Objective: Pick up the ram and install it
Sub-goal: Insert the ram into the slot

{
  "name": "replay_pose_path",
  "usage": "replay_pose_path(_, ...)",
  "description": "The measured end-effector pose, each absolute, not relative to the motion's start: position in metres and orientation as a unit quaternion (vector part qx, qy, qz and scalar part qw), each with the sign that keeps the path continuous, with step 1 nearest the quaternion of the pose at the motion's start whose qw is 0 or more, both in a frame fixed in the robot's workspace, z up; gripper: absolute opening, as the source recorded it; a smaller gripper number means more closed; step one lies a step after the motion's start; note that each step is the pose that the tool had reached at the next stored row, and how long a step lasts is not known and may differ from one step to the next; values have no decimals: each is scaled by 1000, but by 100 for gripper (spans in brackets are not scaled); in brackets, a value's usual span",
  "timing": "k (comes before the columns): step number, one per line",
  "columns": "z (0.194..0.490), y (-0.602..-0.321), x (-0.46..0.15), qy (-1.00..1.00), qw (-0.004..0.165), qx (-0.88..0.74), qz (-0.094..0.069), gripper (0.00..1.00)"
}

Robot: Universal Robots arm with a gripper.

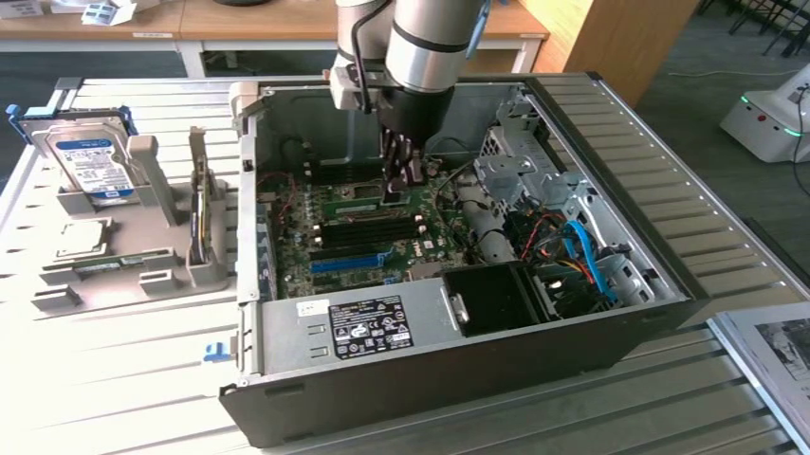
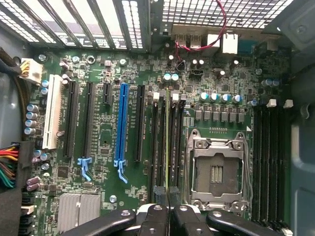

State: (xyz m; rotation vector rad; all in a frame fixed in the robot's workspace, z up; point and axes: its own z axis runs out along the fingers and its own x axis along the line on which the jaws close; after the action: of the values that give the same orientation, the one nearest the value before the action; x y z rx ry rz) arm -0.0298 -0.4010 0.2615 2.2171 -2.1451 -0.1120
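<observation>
Your end effector (image 1: 398, 182) is down inside the open computer case (image 1: 418, 379), which sits on the counter (image 1: 127, 398). Its fingers (image 2: 156, 221) are pressed together on the ram (image 2: 167, 142), pinching the thin green stick by its edge. The ram stands edge-on, in line with the black memory slots just beside the empty processor socket (image 2: 216, 169), between that socket and the long blue slot (image 2: 121, 123). You cannot tell whether it is fully seated.
</observation>
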Motion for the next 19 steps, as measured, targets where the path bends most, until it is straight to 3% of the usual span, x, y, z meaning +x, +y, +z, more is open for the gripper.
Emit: replay_pose_path(19,259,-405,-30,-695,27,718,-36,11)
